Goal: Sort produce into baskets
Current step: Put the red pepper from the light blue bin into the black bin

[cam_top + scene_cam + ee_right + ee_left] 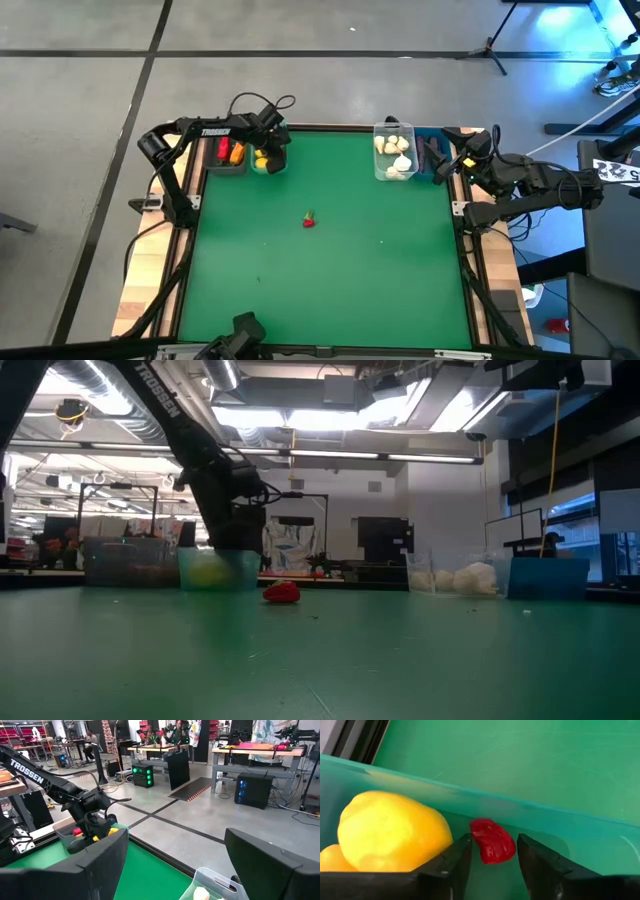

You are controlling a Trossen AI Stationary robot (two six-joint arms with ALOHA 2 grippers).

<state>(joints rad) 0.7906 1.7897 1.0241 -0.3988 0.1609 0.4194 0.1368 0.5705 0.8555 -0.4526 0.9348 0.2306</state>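
My left gripper (266,152) reaches down into the teal basket (560,820) at the table's far left. It is closing on a small red berry (492,840) beside two yellow lemons (390,830). Another red piece of produce (309,220) lies on the green mat near the middle. The dark basket (226,157) left of the teal one holds a red and an orange piece. My right gripper (175,865) waits open, raised at the table's far right corner, near the clear basket of white garlic (394,152) and the blue basket (432,155). My left gripper has the red berry's two sides (476,840) between its two fingertips (460,857), not yet pinched. The fingers come from above, slanting steeply down into the basket. The berry sits low in the basket, close to its teal wall; whether it is lifted off the bottom I cannot tell.
The large lemon (390,830) lies right against one left finger, inside the narrow basket. All baskets stand in a row along the far edge. The green mat (330,270) spreads wide toward the near edge. A wooden frame borders the table.
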